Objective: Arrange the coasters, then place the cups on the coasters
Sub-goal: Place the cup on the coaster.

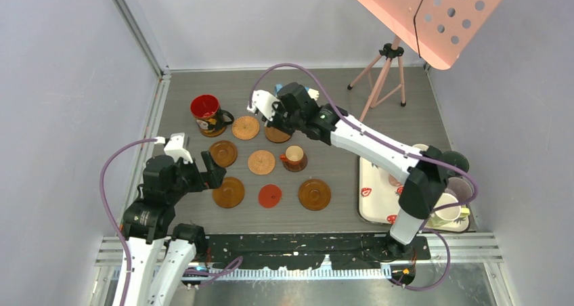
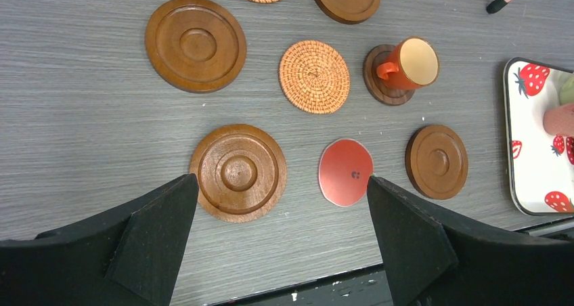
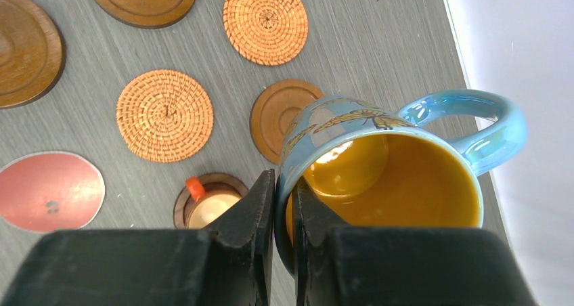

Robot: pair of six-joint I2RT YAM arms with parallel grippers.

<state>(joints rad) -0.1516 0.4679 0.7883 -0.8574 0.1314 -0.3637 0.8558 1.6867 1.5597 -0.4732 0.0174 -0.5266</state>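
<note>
My right gripper is shut on the rim of a blue cup with a yellow inside, one finger inside and one outside. It holds the cup above a plain brown coaster at the back of the group. A small orange cup stands on a dark coaster. A red-inside cup stands on a coaster at the back left. Woven coasters, brown wooden coasters and a red coaster lie bare. My left gripper hangs open above the near row, holding nothing.
A white strawberry-print tray at the right holds more cups, among them a dark one and a cream one. A pink stand on a tripod rises at the back right. Walls close in on both sides.
</note>
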